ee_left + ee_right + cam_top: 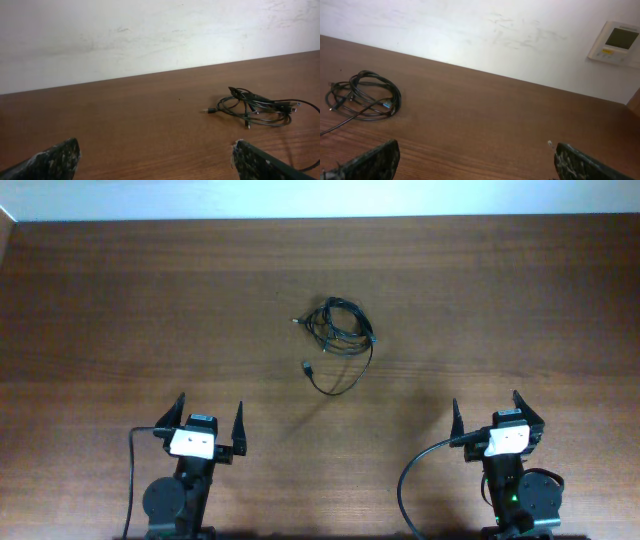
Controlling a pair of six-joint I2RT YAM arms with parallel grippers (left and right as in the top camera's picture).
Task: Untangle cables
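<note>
A small tangle of thin black cables (338, 332) lies on the wooden table (150, 300), a little right of centre, with one loop trailing toward the near side and a plug at its end (307, 366). The left wrist view has the cables (260, 107) far ahead on the right; in the right wrist view the cables (364, 95) sit far ahead on the left. My left gripper (210, 412) is open near the front edge, well short and left of the bundle. My right gripper (486, 408) is open too, short and right of it. Nothing is between either pair of fingers.
A pale wall runs behind the table's far edge (320, 218). A white wall panel with a small screen (616, 42) hangs at the right. Thick black arm cables (405, 480) loop near both arm bases at the front.
</note>
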